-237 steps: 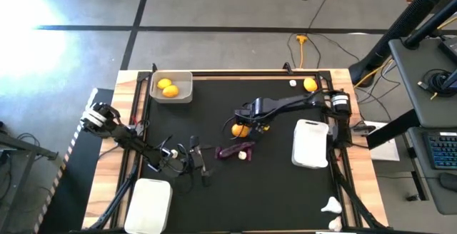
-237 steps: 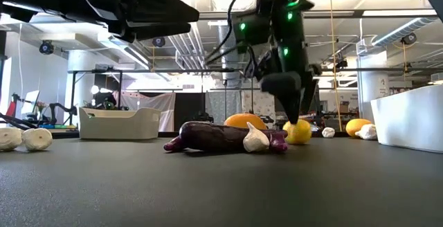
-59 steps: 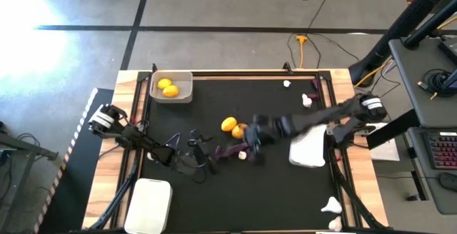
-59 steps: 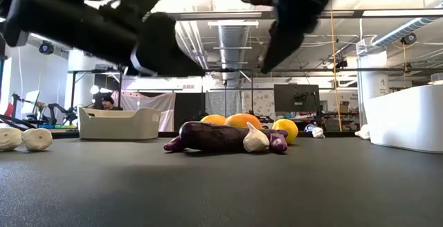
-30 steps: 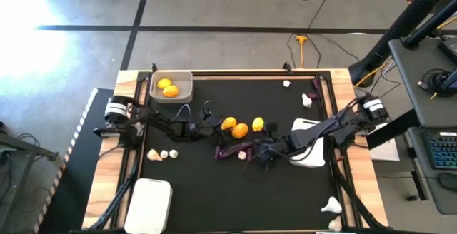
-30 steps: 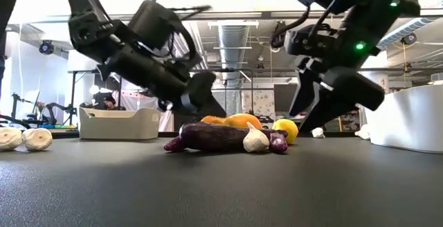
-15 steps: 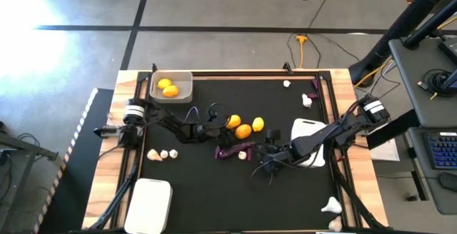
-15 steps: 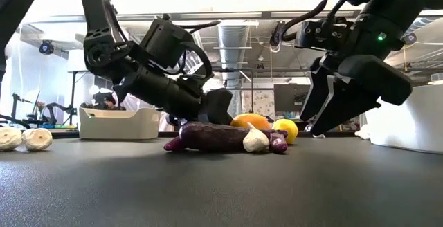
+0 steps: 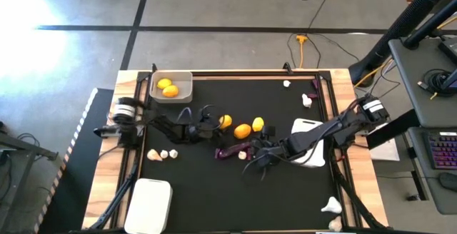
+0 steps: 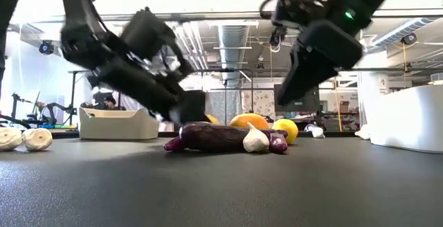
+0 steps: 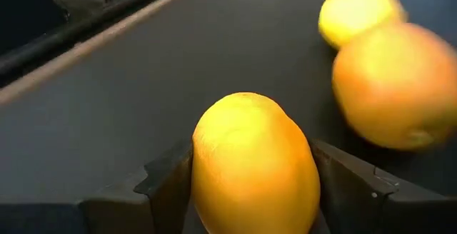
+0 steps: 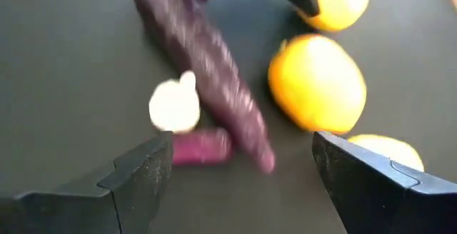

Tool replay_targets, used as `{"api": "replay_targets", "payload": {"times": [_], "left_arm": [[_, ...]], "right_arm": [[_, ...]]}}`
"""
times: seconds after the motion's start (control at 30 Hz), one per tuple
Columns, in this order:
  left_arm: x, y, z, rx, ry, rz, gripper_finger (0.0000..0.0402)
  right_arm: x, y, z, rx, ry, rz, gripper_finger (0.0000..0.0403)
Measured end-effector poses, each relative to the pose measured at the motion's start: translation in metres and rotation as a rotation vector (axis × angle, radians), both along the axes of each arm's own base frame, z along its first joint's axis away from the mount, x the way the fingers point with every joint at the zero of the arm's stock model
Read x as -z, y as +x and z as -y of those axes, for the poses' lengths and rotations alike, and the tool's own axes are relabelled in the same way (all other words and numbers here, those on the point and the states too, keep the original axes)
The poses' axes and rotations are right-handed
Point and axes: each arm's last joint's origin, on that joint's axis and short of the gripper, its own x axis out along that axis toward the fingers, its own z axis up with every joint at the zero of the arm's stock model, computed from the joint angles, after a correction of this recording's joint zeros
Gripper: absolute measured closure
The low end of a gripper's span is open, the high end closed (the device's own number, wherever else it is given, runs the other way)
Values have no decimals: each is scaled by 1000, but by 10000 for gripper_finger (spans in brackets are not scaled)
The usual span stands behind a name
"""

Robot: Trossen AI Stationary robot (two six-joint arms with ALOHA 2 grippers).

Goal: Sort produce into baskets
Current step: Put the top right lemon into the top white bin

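A: While the high view looks down, where is the left claw [image 9: 216, 124]?
B: Mid-frame, its fingers around a citrus fruit [image 9: 225, 121] on the worktop [image 9: 214, 184]

A: And the right wrist view?
B: The right claw [image 12: 239, 180] gapes wide above the eggplant [image 12: 207, 70] and garlic bulb [image 12: 173, 105], holding nothing
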Motion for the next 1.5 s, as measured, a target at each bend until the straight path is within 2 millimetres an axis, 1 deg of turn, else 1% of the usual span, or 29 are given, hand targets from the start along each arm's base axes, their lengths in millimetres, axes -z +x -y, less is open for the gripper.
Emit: {"api": "replay_targets", "payload": {"times": [0.07, 0.13, 0.23, 0.33, 0.43, 0.53, 0.63, 0.73, 0.83, 0.93, 1.07, 1.2, 1.37, 1.43, 1.5], "left_arm": [[-28, -12, 2, -19, 33, 13, 170], [-56, -27, 1, -87, 76, 10, 170], [-86, -56, -3, -174, 117, -66, 170], [-124, -80, -12, -265, 63, -56, 170], [-140, -105, -27, -426, -18, -87, 170], [-148, -118, -44, -559, -64, -73, 171], [-143, -123, -66, -655, -105, -96, 171], [-133, -126, -92, -716, -199, -141, 171], [-120, -129, -118, -786, -244, -230, 171], [-111, -130, -137, -849, -256, -286, 171], [-102, -127, -151, -887, -265, -345, 171], [-93, -123, -161, -948, -213, -428, 163], [-87, -118, -168, -986, -160, -512, 126], [-86, -116, -169, -990, -152, -519, 109], [-86, -117, -169, -992, -149, -527, 94]], "right_arm": [[-7, 5, -1, -13, -15, 24, 78], [-11, 9, -2, -14, -38, 57, 78], [-11, 14, -3, -16, -34, 112, 78], [-6, 16, -10, -25, -16, 154, 78], [4, 14, -25, -46, 5, 147, 78], [16, 11, -40, -60, 24, 120, 78], [31, 9, -53, -53, 52, 102, 78], [46, 9, -63, -43, 78, 99, 78], [58, 9, -69, -47, 79, 80, 78], [65, 10, -71, -54, 83, 56, 78], [61, 15, -70, -69, 111, 62, 78], [56, 20, -72, -99, 114, 67, 78], [53, 22, -77, -191, 213, 19, 78], [51, 23, -78, -193, 212, 11, 78], [49, 23, -77, -185, 191, -34, 78]]}}
